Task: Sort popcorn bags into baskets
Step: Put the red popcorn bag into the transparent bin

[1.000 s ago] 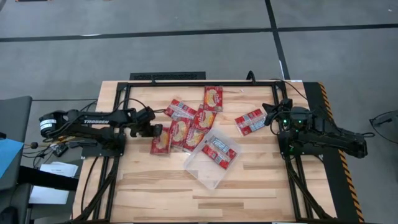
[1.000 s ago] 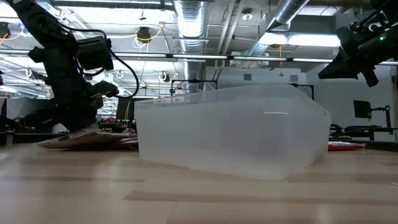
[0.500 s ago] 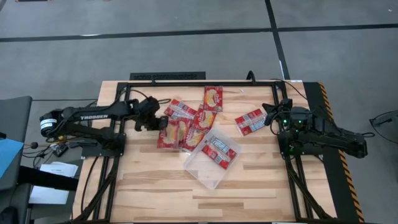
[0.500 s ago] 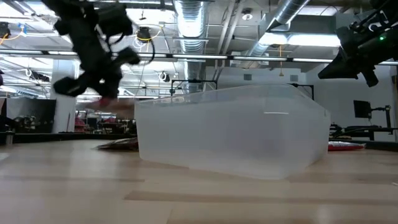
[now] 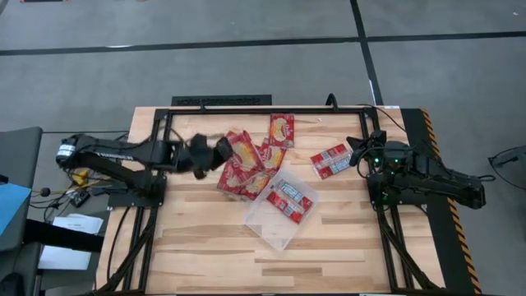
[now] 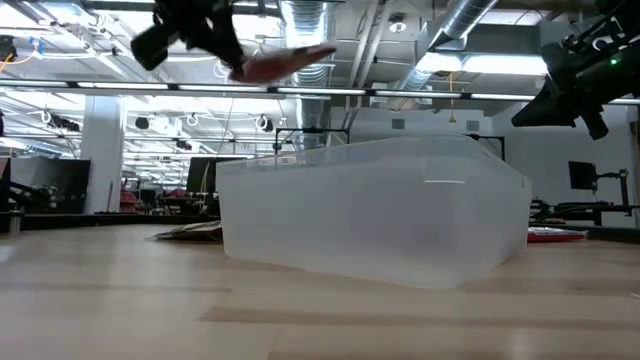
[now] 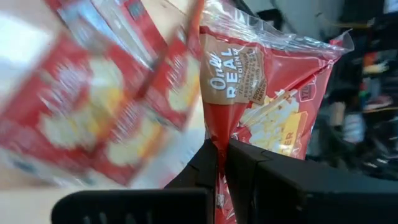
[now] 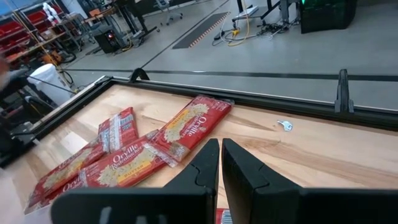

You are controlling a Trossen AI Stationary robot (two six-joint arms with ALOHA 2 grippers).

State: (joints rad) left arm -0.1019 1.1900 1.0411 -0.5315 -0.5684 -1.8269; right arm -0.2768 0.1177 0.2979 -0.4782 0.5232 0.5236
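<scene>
My left gripper (image 5: 210, 154) is high above the table (image 6: 205, 30), shut on one red popcorn bag (image 5: 238, 151) that also shows in the low view (image 6: 285, 62). Several more red bags (image 5: 251, 174) lie flat in an overlapping pile on the wood. One bag (image 5: 281, 128) lies toward the far edge, and another bag (image 5: 331, 160) lies by my right gripper (image 5: 358, 153). That gripper hovers slightly open above the table (image 8: 220, 155). The clear tray (image 5: 267, 224) sits at the table's middle with one bag (image 5: 289, 198) inside. My left gripper pinches the bag by an edge (image 7: 219, 163) between its two fingers (image 7: 244, 167). The bag is lifted clear of the table. In the low view it sticks out past the fingers, roughly level, toward the tray side (image 6: 305, 56).
A black frame (image 5: 246, 109) runs along the table's far edge and down both sides. The tray (image 6: 375, 215) fills the middle of the low view. Bare wood (image 5: 214, 247) lies between the tray and the near edge.
My left gripper has risen from table height to high above it, carrying one bag off the left end of the pile. It has also moved right, toward the tray. The bag now hangs clear in the air. The right arm has kept still.
</scene>
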